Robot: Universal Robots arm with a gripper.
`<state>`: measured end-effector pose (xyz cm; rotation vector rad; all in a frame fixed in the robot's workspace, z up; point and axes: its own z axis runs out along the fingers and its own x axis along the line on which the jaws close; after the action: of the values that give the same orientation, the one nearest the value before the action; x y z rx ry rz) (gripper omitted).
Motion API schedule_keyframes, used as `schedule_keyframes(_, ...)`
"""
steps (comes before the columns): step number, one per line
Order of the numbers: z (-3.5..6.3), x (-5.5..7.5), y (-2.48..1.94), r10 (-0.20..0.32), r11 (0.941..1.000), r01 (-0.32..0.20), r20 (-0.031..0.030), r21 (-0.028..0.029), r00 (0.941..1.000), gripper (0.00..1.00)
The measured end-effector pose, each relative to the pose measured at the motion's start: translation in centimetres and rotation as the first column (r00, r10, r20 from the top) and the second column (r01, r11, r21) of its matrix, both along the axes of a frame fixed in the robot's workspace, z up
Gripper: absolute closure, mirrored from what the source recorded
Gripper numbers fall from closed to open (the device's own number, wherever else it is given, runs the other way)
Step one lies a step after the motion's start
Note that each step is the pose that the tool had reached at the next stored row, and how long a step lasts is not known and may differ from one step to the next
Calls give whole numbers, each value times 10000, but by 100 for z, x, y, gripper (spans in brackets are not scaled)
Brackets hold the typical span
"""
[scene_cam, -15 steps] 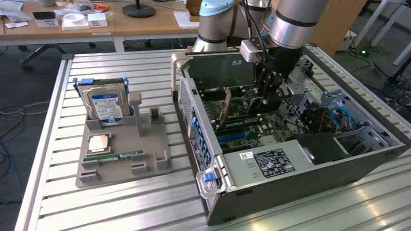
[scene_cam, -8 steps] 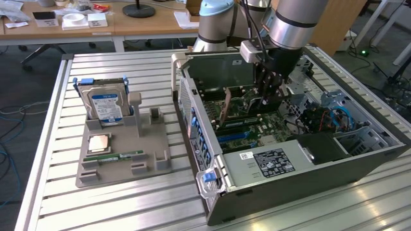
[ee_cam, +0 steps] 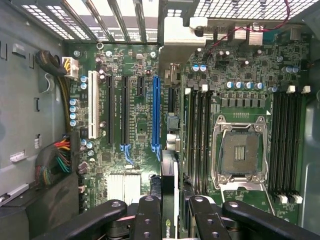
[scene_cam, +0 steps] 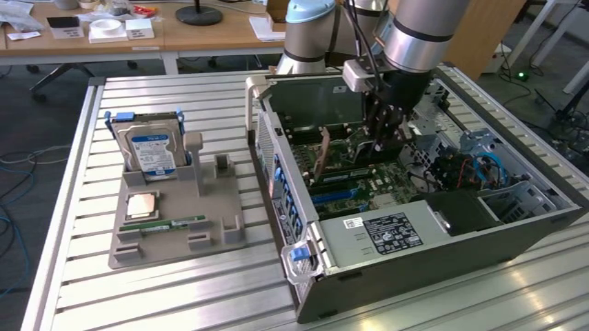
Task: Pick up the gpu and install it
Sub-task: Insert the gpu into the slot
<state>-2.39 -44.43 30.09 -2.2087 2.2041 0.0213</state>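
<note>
I am looking down past the claw (ee_cam: pixel 171 216), and it is gripping the gpu (ee_cam: pixel 169 195): the jaws are standing narrow, one on each face of the card, with the card showing edge-on between them. In the exterior view the claw (scene_cam: pixel 383 138) is hanging deep inside the open case (scene_cam: pixel 304 207), low over the board (ee_cam: pixel 140 125).

What I am judging the move by is the line-up of card and slot. The gpu's long axis is running parallel to the long blue slot (ee_cam: pixel 156 112), so the turn looks right to me. The card's edge, though, is not sitting over that slot. It is lying just beside it, shifted toward the socket (ee_cam: pixel 240 152), near the short slot between the two. I cannot tell whether the lower edge is touching the board or hanging above it. The bracket end is hidden from me.

Outside the case, on the tabletop (scene_cam: pixel 184 289), the drive (scene_cam: pixel 152 152) is standing upright in its holder, well apart from the work.
</note>
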Motion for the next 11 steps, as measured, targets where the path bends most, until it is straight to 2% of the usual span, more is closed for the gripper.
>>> schedule_keyframes(11, -4, -20, 1, 1, 10000, -1, 1, 3, 10000, 74)
